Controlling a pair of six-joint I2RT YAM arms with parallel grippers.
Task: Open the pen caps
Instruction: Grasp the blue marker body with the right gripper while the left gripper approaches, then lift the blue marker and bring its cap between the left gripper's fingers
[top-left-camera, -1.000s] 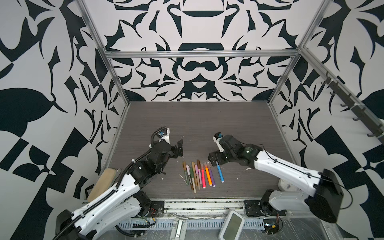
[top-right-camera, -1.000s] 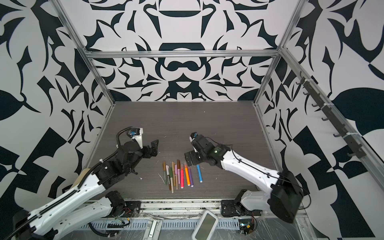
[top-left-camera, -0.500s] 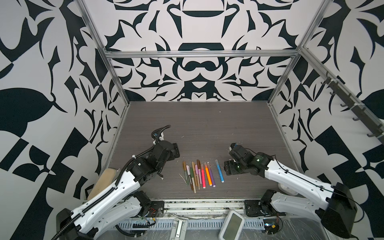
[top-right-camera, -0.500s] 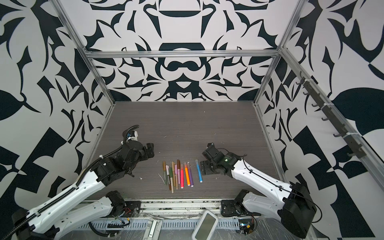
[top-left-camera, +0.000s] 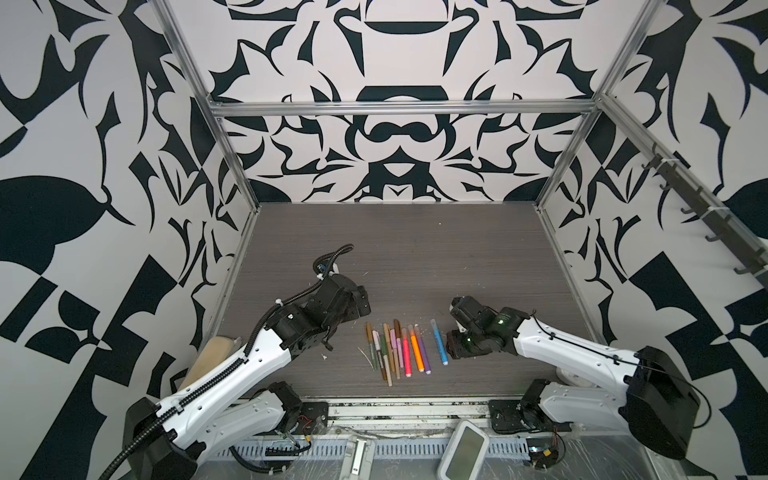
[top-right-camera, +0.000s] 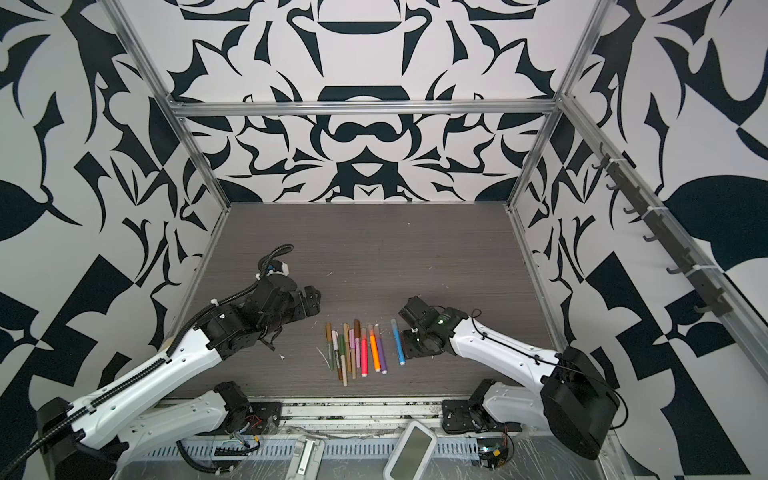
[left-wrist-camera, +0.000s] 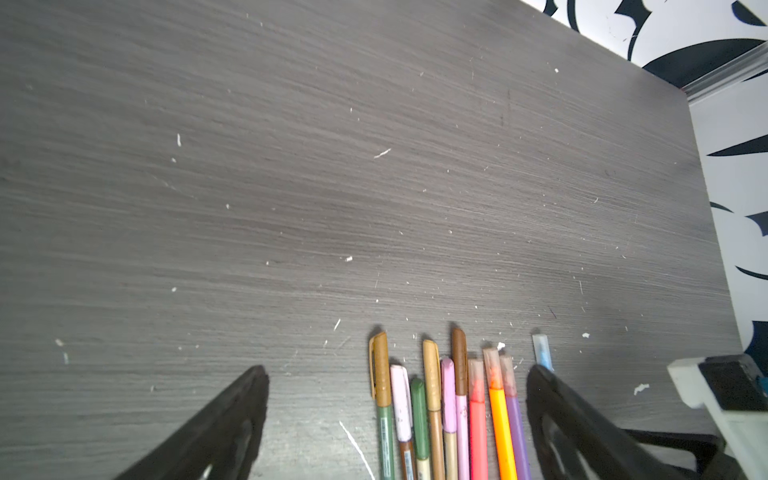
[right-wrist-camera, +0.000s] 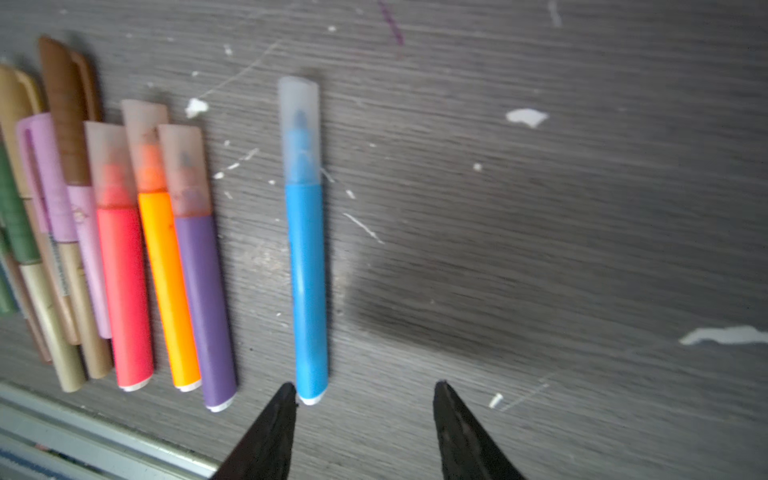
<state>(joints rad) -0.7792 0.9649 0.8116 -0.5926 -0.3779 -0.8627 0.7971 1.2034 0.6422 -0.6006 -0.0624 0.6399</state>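
1. Grey wood-grain table (top-left-camera: 415, 257), watched from the front rail. The row of pens (top-left-camera: 395, 353) lies near the front edge between the two arms, where it lay a second ago.
2. Pen caps (left-wrist-camera: 459, 357) are all seated on their pens, pointing toward the far wall. They are tan, brown, pink and olive, with frosted ones over the red, orange and purple barrels. None is off.
3. Blue pen (right-wrist-camera: 307, 270) lies alone just right of the row and apart from it, with its frosted cap on. It has not shifted over the last second.
4. Right gripper (right-wrist-camera: 365, 384): a second ago it hung over the blue pen's capped end. It has since drawn back to the right and toward the front edge. It now sits low by the pen's butt end, one fingertip just beside it, and I cannot tell whether they touch. Its jaws stand partway apart with nothing between them.
5. Left gripper (left-wrist-camera: 395, 369): its head has dipped lower than a second ago. It sits left of the row, by the capped ends, with the jaws spread wide and empty.
6. White scraps (right-wrist-camera: 525, 116) are scattered over the table around the pens.
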